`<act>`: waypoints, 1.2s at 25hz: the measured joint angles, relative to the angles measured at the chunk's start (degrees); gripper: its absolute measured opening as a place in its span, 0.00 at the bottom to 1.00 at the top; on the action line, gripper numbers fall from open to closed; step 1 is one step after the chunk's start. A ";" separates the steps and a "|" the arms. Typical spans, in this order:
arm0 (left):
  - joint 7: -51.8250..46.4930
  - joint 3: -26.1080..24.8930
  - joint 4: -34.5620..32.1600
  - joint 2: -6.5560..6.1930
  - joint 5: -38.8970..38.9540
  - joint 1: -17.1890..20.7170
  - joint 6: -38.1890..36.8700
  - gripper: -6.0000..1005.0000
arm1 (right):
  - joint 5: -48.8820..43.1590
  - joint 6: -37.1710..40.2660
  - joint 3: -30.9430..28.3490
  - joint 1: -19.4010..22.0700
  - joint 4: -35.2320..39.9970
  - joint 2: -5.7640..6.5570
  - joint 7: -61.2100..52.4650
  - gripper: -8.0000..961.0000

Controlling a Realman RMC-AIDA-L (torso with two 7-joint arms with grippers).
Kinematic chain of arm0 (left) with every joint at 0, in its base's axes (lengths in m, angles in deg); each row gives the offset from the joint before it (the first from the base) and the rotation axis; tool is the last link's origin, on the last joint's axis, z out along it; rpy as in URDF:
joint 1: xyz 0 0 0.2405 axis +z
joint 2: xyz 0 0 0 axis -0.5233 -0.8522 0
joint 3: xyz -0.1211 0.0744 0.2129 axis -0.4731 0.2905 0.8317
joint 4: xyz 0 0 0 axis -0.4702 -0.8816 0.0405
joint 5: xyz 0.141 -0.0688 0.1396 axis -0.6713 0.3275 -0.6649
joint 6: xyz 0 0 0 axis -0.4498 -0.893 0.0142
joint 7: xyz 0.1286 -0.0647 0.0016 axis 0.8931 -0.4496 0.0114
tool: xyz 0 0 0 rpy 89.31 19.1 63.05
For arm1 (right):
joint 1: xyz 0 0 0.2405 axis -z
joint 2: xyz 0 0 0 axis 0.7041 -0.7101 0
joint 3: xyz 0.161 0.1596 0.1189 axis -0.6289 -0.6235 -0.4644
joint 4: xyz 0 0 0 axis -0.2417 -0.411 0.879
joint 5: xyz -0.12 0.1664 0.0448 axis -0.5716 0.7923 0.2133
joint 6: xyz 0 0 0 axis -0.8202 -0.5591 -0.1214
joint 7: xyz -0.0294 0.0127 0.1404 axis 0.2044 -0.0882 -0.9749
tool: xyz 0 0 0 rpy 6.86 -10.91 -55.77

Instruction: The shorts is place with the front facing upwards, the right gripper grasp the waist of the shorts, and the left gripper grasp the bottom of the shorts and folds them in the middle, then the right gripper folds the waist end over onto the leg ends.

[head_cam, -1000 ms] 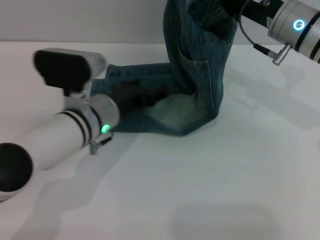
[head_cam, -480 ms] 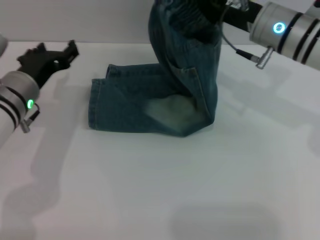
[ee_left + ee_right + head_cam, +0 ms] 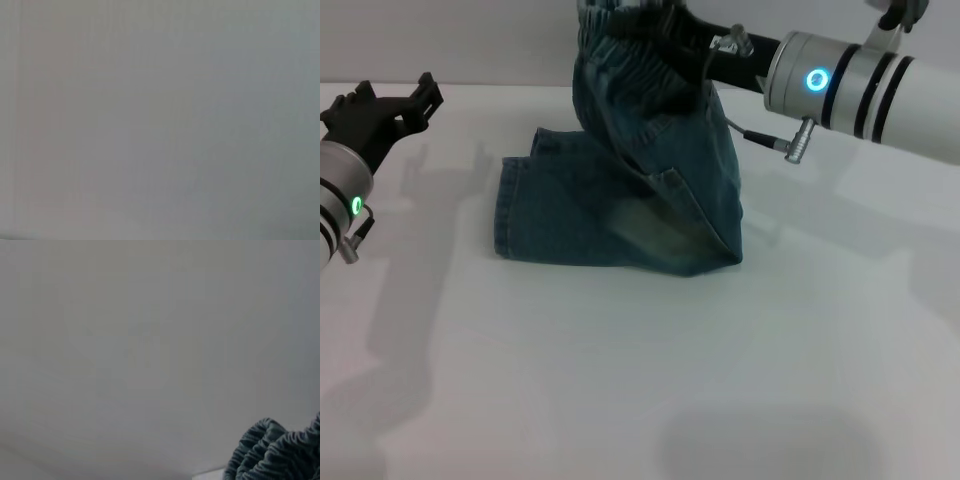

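Note:
The blue denim shorts (image 3: 620,215) lie folded lengthwise on the white table (image 3: 650,380). The bottom of the shorts (image 3: 510,210), its flat hems, rests on the table at the left. The ruffled waist of the shorts (image 3: 625,45) is lifted high above the middle, leaning toward the hems. My right gripper (image 3: 685,42) is shut on that waist, coming in from the right on its silver arm. The same ruffled band (image 3: 272,450) shows in the right wrist view. My left gripper (image 3: 388,100) hovers open at the far left, apart from the cloth and holding nothing.
The right arm's thin cable and metal plug (image 3: 798,145) hang beside the raised denim. A pale wall runs behind the table's far edge. The left wrist view shows only a plain grey surface.
The right gripper has carried the waist leftward, so the raised denim now leans over the lying part. The left arm pulled away from the shorts to the far left.

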 joint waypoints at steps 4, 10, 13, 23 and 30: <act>-0.05 0.10 -0.15 0.06 0.01 -0.32 -0.51 0.76 | 0.01 1.57 0.64 -0.13 1.02 -0.02 -0.13 0.10; -0.05 1.00 -0.71 0.12 0.01 -1.91 -1.08 0.76 | 0.02 2.63 2.38 -2.06 2.46 0.19 -0.65 0.10; -0.18 1.38 -1.53 0.16 0.01 -2.91 -1.07 0.76 | -0.30 2.50 2.83 -2.72 2.43 0.23 -0.93 0.10; -0.58 5.32 -3.99 0.31 0.01 -7.40 -2.29 0.76 | -3.10 4.83 3.79 -4.84 4.31 0.48 -1.22 0.37; -0.51 5.59 -4.69 0.02 0.00 -7.66 -4.08 0.76 | -7.66 16.64 2.52 3.90 -2.76 0.20 10.94 0.56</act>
